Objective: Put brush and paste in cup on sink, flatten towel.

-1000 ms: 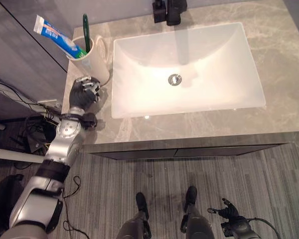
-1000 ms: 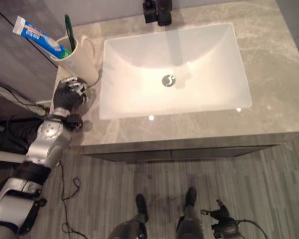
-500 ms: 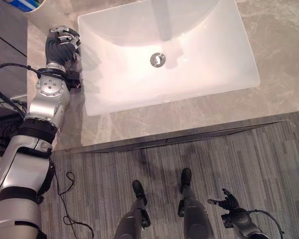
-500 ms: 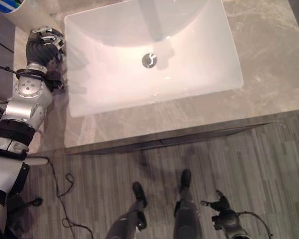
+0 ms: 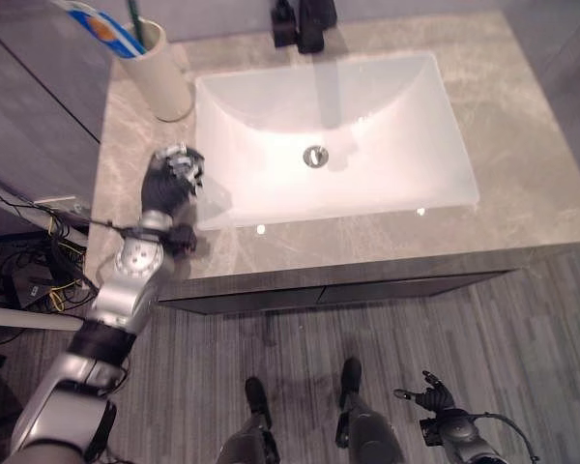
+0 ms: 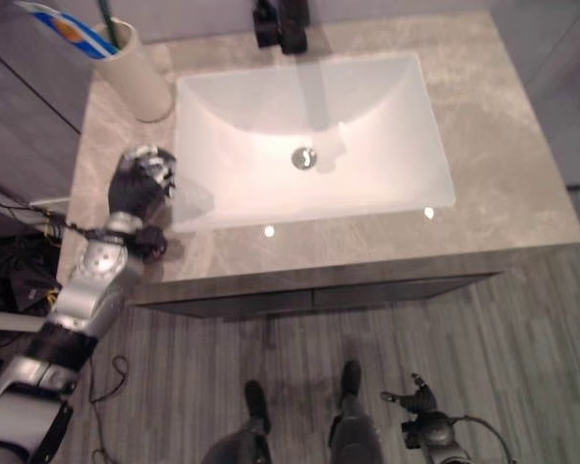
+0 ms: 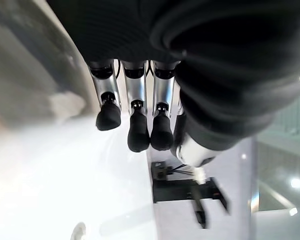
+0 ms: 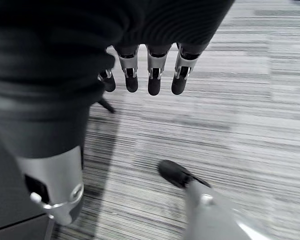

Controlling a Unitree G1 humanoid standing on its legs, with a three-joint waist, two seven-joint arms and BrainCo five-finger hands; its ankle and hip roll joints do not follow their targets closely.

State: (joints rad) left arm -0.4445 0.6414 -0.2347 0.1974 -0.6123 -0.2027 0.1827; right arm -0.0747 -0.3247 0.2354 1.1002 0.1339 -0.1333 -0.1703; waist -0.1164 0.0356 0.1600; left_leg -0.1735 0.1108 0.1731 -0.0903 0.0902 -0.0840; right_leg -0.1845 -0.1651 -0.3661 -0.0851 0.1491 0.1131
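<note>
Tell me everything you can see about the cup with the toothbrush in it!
The cup is tall, round and cream-coloured, and looks like smooth plastic or ceramic. It stands upright on the grey marbled counter, at the back corner left of the white sink. A green toothbrush and a blue, white and orange toothpaste tube poke out of its top, leaning left. The left robot hand is nearer the front, not touching it.

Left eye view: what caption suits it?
Left hand empty beside the sink; brush and paste in the cup.
</note>
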